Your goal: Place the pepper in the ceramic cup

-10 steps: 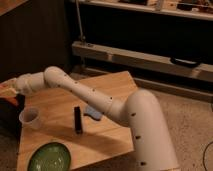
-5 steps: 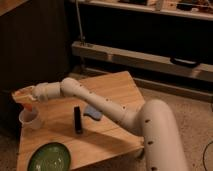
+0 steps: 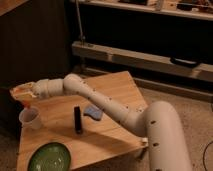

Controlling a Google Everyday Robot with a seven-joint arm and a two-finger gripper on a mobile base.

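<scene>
Hovering gripper [image 3: 23,93], tapering orange pepper [image 3: 26,104] above (pale, flared) ceramic cup [image 3: 30,118].

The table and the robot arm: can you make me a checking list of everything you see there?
Surface: wooden table, square, light top.
Job's things: ceramic cup upright near the left edge; pepper, orange tip showing just above the cup.
Clutter: green bowl at the front; black stick and blue object mid-table.
Grippers: gripper at the far left, above the cup.
Cables: dark cable on the floor at the front right.
Surroundings: dark shelving behind, speckled floor.
</scene>
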